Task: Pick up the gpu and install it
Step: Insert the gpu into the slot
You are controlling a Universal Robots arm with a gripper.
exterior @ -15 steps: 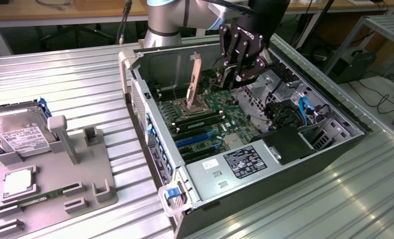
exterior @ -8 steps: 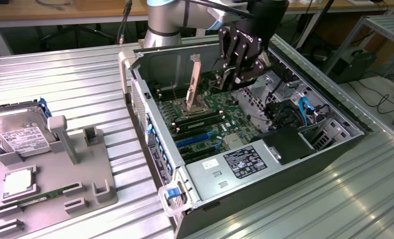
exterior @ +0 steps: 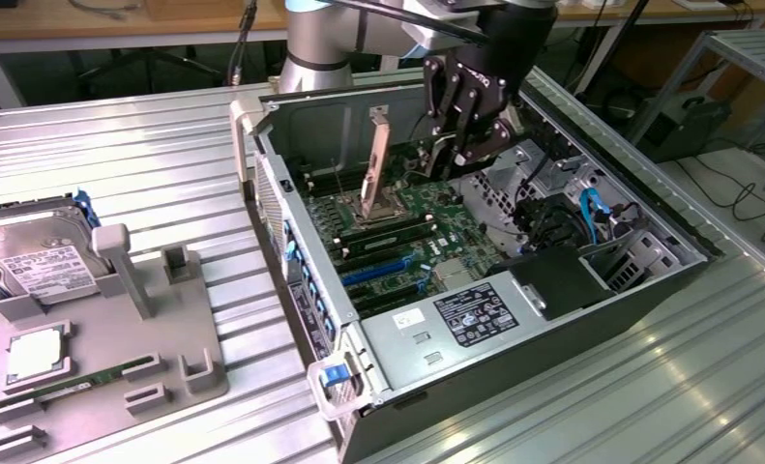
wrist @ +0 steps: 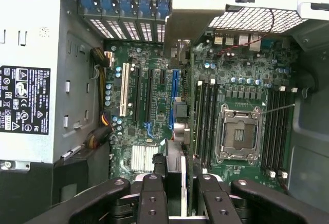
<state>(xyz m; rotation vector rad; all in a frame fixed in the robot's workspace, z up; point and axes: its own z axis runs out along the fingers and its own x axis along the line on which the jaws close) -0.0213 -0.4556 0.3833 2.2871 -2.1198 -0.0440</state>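
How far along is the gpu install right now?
Done: the gpu is picked up. In hand: the gripper is shut on its edge, holding it upright over the open case, above the motherboard. Left: it isn't seated yet; the slots look empty.

Open computer case (exterior: 308, 253) on ribbed metal table (exterior: 124, 155); hard drive (exterior: 34, 256), RAM stick (exterior: 92, 379) on grey tray (exterior: 111, 416).

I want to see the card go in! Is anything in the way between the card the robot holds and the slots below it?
Nothing visible blocks it. The gripper holds the gpu upright over the open computer case. In the wrist view the gpu hangs edge-on above the motherboard, and the expansion slots beside it look open.
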